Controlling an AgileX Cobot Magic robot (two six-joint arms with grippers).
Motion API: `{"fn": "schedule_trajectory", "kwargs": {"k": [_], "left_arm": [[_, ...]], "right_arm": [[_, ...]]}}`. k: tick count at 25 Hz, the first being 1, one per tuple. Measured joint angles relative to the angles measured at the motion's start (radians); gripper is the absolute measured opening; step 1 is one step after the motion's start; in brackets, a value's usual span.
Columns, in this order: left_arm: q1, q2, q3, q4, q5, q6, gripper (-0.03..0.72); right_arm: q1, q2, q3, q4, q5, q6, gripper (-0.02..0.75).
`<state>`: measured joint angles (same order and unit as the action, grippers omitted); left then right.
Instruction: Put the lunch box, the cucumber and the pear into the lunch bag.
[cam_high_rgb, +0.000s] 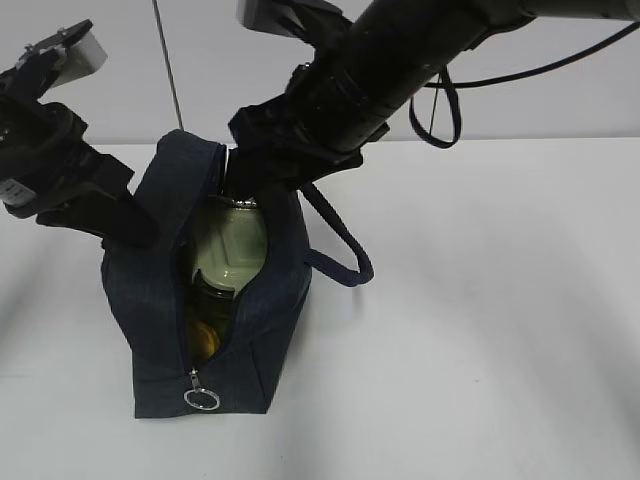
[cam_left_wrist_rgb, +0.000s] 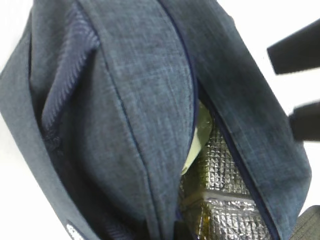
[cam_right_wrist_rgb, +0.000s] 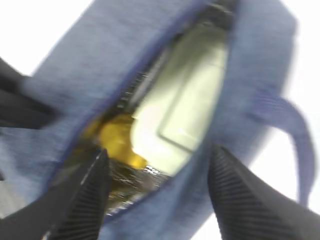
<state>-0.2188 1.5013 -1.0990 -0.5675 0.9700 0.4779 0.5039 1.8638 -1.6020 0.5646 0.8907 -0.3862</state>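
Pear (cam_high_rgb: 203, 342) mostly hidden inside bag (cam_high_rgb: 150, 290) (cucumber unseen).

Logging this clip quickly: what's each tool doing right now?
Left tool: at the lunch bag wall; shut.
Right tool: open, empty, above the lunch box.

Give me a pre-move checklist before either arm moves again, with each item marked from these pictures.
1. Lunch box in the lunch bag: ok, its pale green lid shows through the opening.
2. Pear in the bag: ok, a yellow shape sits below the box near the zipper end.
3. Cucumber in the bag: cannot tell, only a dark shape shows under the box.
4. Right end effector let go of the box: ok, its fingers are spread above the opening with nothing between them.
5. Left end effector holding the bag edge: ok, its two fingers are shut on the fabric.
6. Zipper ring free: ok, it hangs at the near end, zipper open.
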Motion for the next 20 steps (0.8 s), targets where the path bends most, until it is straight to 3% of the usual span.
{"fn": "schedule_trajectory", "kwargs": {"k": [16, 18, 20], "left_arm": [[0.0, 0.0, 0.0, 0.0, 0.0, 0.0, 0.013], [0.0, 0.0, 0.0, 0.0, 0.0, 0.0, 0.013], [0.0, 0.0, 0.0, 0.0, 0.0, 0.0, 0.013]], "right_arm": [[-0.027, 0.052, 0.0, -0.087, 0.013, 0.04, 0.48], [-0.027, 0.076, 0.0, -0.087, 0.015, 0.042, 0.447], [-0.027, 0.084, 0.0, -0.087, 0.019, 0.042, 0.312]]}}
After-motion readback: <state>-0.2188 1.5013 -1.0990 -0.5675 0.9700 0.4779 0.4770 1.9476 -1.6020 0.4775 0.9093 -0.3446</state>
